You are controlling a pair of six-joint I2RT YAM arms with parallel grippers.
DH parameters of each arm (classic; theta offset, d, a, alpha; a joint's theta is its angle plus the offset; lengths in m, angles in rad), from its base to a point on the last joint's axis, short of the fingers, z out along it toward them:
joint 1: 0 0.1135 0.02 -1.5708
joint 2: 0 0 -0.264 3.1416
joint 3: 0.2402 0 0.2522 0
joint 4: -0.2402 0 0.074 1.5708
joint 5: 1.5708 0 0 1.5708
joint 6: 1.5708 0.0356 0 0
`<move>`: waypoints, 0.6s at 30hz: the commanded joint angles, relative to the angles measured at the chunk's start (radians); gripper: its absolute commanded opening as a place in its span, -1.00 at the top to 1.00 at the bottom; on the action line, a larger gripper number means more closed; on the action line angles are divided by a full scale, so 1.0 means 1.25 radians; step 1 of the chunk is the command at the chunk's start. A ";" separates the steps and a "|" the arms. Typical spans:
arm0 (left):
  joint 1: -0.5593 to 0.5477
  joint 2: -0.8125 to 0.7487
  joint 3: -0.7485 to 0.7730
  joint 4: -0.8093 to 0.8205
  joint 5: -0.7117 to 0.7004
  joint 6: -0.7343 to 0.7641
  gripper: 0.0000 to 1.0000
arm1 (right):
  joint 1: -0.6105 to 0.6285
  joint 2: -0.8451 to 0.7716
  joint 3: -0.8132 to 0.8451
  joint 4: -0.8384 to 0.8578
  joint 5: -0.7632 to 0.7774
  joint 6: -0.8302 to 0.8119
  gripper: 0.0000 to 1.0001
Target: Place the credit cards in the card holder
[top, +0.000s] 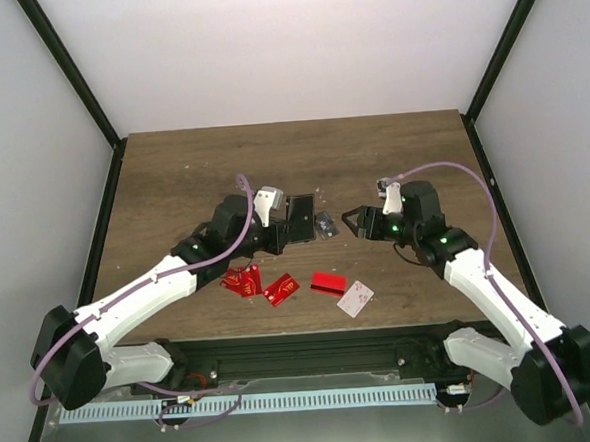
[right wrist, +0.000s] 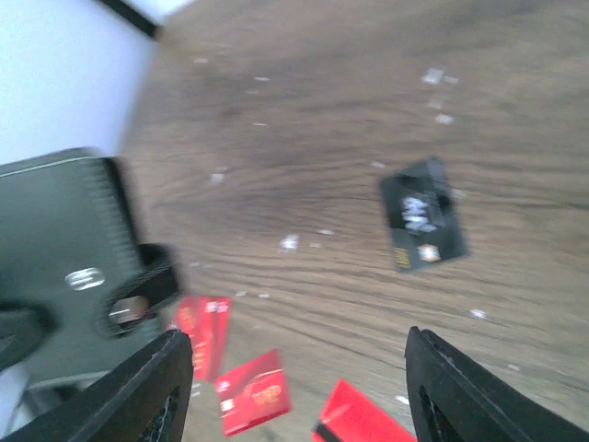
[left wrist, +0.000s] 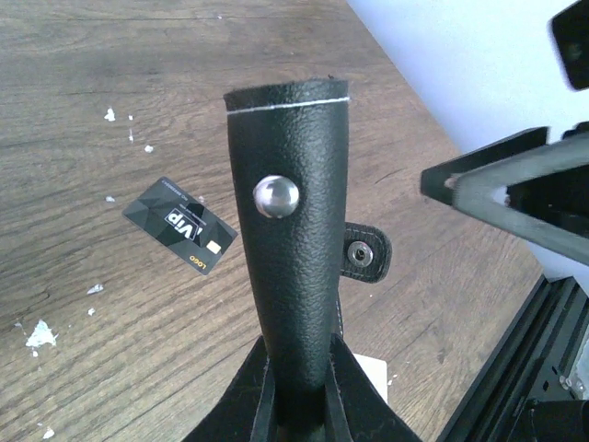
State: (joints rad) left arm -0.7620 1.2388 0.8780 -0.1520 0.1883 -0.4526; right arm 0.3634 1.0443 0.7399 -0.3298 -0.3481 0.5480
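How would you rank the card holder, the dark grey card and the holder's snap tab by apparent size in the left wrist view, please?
1. card holder: largest, though it sits nearest the camera, which exaggerates its size.
2. dark grey card: mid-sized, lying flat on the table.
3. snap tab: smallest.

Lab test booth (white panels [top: 264,43], black frame [top: 72,69]) enclosing a table [top: 271,157].
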 commanded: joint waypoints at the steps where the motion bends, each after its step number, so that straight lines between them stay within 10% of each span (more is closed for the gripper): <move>1: 0.001 -0.010 0.007 0.011 0.008 -0.006 0.92 | 0.008 -0.041 -0.017 0.103 -0.226 -0.041 -0.31; 18: 0.000 0.001 -0.009 0.043 0.037 -0.020 0.92 | 0.128 0.148 0.129 0.035 -0.124 -0.053 0.15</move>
State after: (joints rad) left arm -0.7620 1.2388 0.8749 -0.1425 0.2176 -0.4717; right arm 0.5095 1.2022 0.8509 -0.2653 -0.5365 0.4881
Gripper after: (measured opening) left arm 0.088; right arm 0.476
